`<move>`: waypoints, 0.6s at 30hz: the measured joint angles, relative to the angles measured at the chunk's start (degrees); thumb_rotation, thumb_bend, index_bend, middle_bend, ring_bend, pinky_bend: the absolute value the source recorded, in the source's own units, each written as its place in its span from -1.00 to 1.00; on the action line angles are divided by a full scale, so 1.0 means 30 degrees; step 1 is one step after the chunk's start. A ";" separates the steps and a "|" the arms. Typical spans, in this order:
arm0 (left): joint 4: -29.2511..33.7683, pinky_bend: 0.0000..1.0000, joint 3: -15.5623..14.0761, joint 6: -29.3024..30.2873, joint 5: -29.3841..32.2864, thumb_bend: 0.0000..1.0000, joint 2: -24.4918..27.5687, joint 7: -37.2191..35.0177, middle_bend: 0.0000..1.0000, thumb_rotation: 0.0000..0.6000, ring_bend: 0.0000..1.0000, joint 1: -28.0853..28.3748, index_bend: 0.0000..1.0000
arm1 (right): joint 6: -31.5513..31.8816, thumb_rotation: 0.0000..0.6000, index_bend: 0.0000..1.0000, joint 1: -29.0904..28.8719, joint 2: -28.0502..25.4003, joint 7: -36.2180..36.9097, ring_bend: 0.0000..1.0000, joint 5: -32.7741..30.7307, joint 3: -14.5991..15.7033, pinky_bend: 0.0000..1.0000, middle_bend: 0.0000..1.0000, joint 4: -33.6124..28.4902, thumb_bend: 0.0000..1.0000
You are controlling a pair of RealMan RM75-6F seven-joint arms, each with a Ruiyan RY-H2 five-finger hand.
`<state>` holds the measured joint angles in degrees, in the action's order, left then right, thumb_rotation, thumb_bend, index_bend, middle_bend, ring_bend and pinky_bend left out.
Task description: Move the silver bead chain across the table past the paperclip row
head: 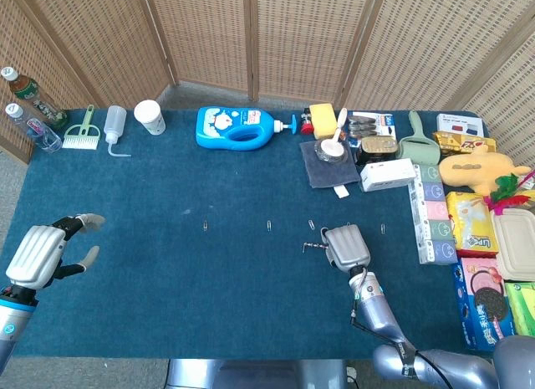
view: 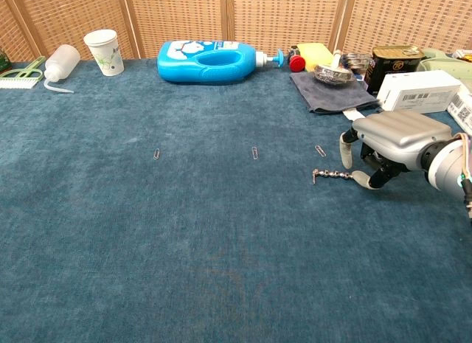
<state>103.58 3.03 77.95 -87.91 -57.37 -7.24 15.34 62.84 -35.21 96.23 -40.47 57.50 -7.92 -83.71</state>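
Observation:
The silver bead chain (view: 332, 175) lies flat on the blue cloth, just on the near side of the paperclip row; it also shows as a short line, bead chain (head: 313, 246), in the head view. My right hand (view: 391, 140) hovers low at its right end, fingers spread and curved down. The thumb (view: 361, 178) touches or covers the chain's right end, while the fingers stand apart above it. From the head view the right hand (head: 345, 247) hides that end. The left hand (head: 38, 253) stays far left, fingers apart, holding nothing. Paperclips (view: 254, 152) (view: 156, 154) (view: 320, 150) lie in a row.
A blue detergent bottle (view: 210, 61), a white cup (view: 102, 51) and a squeeze bottle (view: 60, 62) stand along the far edge. A grey cloth with a dish (view: 328, 88), a white box (view: 420, 88) and snack packs (head: 476, 230) crowd the right side.

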 measured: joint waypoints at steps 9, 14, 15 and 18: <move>-0.0114 0.45 0.0048 0.0088 -0.0011 -0.29 -0.0007 -0.0168 -0.19 0.96 -0.17 -0.0046 -0.42 | -0.0045 1.00 -0.04 -0.0072 0.0086 -0.0137 0.91 -0.0307 0.0017 0.96 0.76 0.0046 -0.09; -0.0177 0.45 0.0027 0.0058 -0.0037 -0.29 -0.0031 -0.0231 -0.19 0.97 -0.17 -0.0058 -0.42 | 0.0032 1.00 -0.02 -0.0094 0.0097 -0.0058 0.91 -0.0393 -0.0036 0.96 0.76 -0.0043 -0.09; -0.0180 0.45 0.0042 0.0074 -0.0031 -0.29 -0.0033 -0.0253 -0.19 0.97 -0.17 -0.0059 -0.42 | 0.0075 1.00 -0.02 -0.0082 0.0095 -0.0049 0.92 -0.0381 -0.0042 0.96 0.76 -0.0052 -0.10; -0.0207 0.45 0.0068 0.0029 -0.0038 -0.29 -0.0026 -0.0271 -0.19 0.96 -0.17 -0.0027 -0.42 | 0.0346 1.00 -0.02 -0.0009 0.0146 0.0119 0.92 -0.0235 -0.0031 0.96 0.76 -0.0022 -0.11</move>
<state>102.96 3.24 78.04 -88.02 -57.45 -8.05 15.26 63.88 -35.23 96.67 -40.11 56.80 -8.01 -83.78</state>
